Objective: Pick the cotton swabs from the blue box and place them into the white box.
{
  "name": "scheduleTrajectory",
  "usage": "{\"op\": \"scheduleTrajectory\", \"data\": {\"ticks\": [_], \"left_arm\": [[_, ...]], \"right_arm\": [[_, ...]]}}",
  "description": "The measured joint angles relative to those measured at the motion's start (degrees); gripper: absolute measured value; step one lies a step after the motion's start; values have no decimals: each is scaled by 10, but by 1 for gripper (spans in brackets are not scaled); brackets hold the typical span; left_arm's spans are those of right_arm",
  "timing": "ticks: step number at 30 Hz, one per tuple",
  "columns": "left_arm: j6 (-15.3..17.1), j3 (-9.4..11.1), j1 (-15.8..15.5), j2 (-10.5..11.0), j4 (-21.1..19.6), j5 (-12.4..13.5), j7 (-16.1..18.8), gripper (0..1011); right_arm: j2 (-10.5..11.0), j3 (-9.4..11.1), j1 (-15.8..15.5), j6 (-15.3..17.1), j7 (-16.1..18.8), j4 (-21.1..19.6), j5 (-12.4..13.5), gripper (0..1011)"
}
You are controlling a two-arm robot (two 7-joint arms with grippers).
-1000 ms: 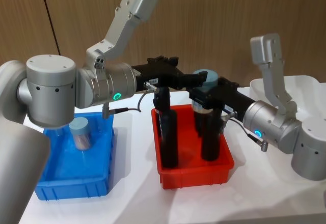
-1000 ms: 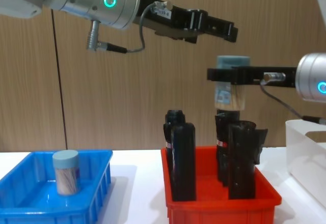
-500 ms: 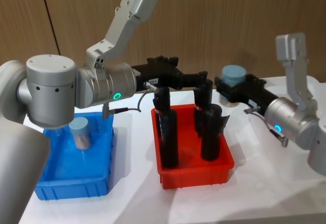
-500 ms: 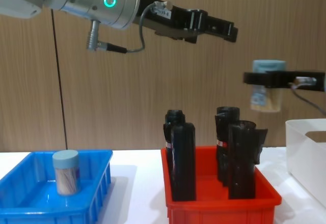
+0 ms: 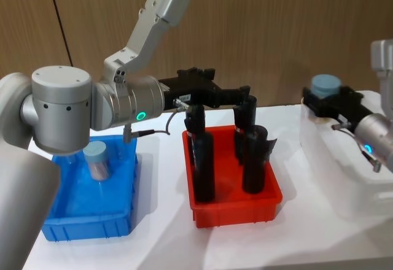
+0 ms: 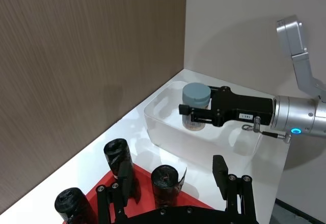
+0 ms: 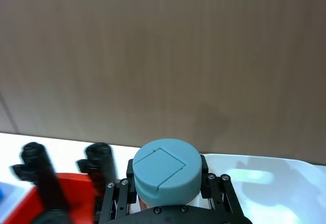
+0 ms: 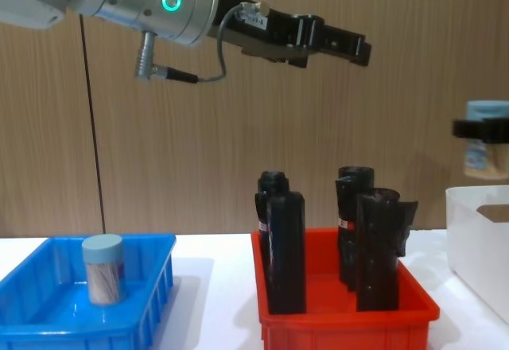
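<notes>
In the head view, our right hand (image 5: pixel 325 98) is clamped on a cotton swab jar (image 5: pixel 325 87), holding it upright above the white box (image 5: pixel 331 178) at the counter's (image 5: pixel 166 233) right end. A second cotton swab jar (image 5: pixel 97 161) stands upright in the blue box (image 5: pixel 92 224) on the left. Between the boxes a red bin (image 5: pixel 236 212) holds tall black bottles (image 5: pixel 204 165), and our left hand (image 5: pixel 239 95) hangs above them.

In the left wrist view, the left hand's fingers (image 6: pixel 220 170) stand apart with nothing between them. Farther off, the held jar is clear, with tan sticks inside and a pale blue-grey lid. A small white sticker on the right hand is too small for us to read.

In the right wrist view, we see the jar's round lid (image 7: pixel 165 175) with a flip-tab outline, and black fingers pressed against both its sides.

In the chest view, the held jar (image 8: pixel 487 139) hangs above the white box, apart from its rim. One bottle carries a red-and-white band whose writing we cannot read.
</notes>
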Motion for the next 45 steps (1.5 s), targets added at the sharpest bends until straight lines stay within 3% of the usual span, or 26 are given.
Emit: {"op": "scheduleTrajectory", "data": {"ticks": [20, 35, 45], "left_arm": [[0, 0, 0, 0, 0, 0, 0, 999], [0, 0, 0, 0, 0, 0, 0, 1000], [0, 0, 0, 0, 0, 0, 0, 1000]], "right_arm": [[20, 32, 20, -1, -27, 87, -15, 669], [24, 41, 30, -1, -26, 130, -15, 669], [25, 43, 35, -2, -25, 147, -15, 953]]}}
